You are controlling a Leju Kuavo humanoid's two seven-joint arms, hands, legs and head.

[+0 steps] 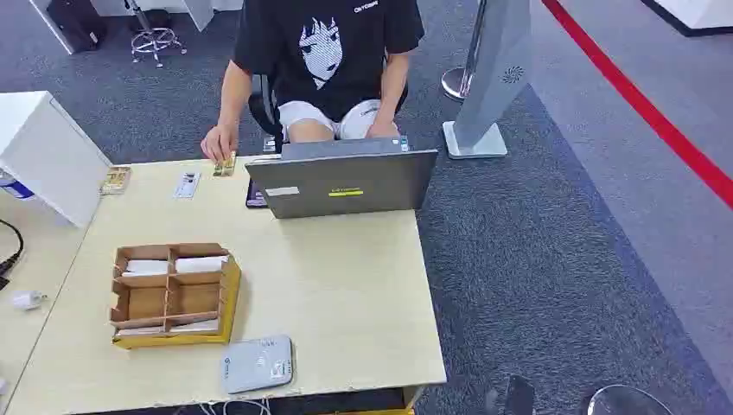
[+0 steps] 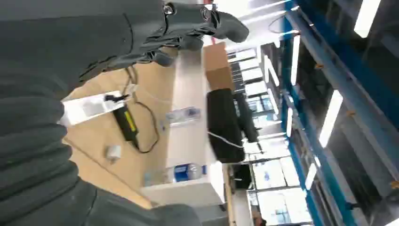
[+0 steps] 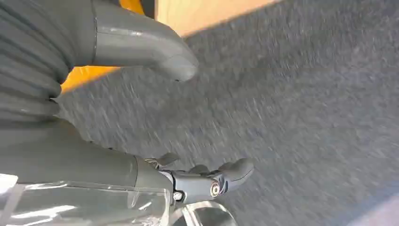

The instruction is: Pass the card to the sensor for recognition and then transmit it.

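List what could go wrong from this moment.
The cards lie at the table's far edge beside the person's hand, so a reach there may meet it. The compartment box stands between them and the reader, which sits near the table's front edge and might be nudged off.

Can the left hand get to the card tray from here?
Probably yes. The tray sits on the table's left half with nothing above it, and the left hand holds nothing. The laptop stands well behind the tray.
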